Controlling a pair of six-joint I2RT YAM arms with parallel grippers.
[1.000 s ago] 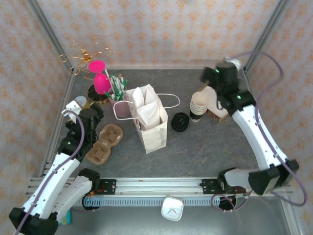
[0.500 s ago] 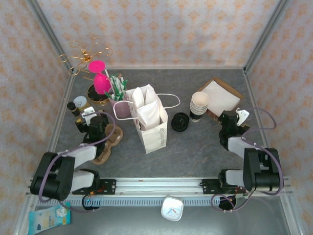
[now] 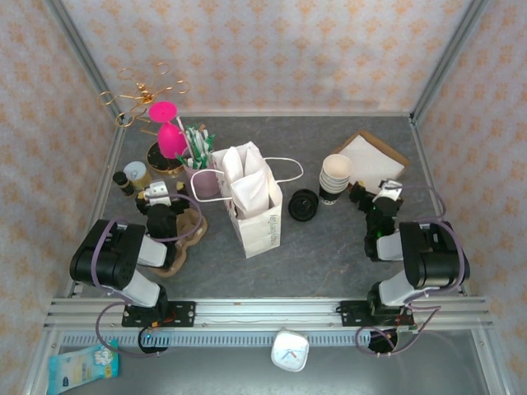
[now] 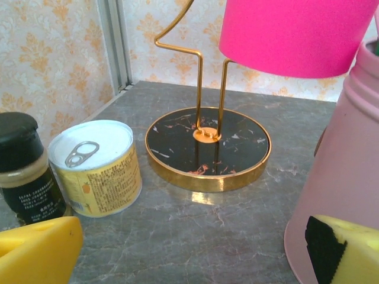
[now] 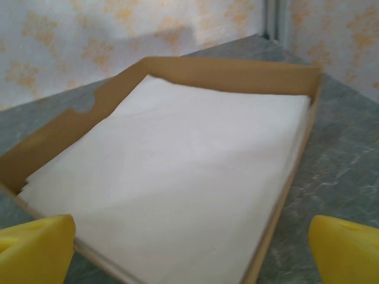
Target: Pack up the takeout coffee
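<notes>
— Looking for the small dark paper cup with the round black plastic lid. Cannot tell where. Maybe deep inside the tall white paper bag, standing mid-table.
— Beside the bag?
— Just right of it, a pile of black lids, then a stack of white-rimmed cups. Not the ones wanted.
— And the grabbers?
— Left gripper spread wide, holding nothing, facing the pink lamp's round black base. Right gripper spread wide too, empty, facing a flat brown box of white napkins.
— Which step?
— Likely all packed, or not begun. Next: peek into the bag; if empty, fetch one cup and press on a lid.
</notes>
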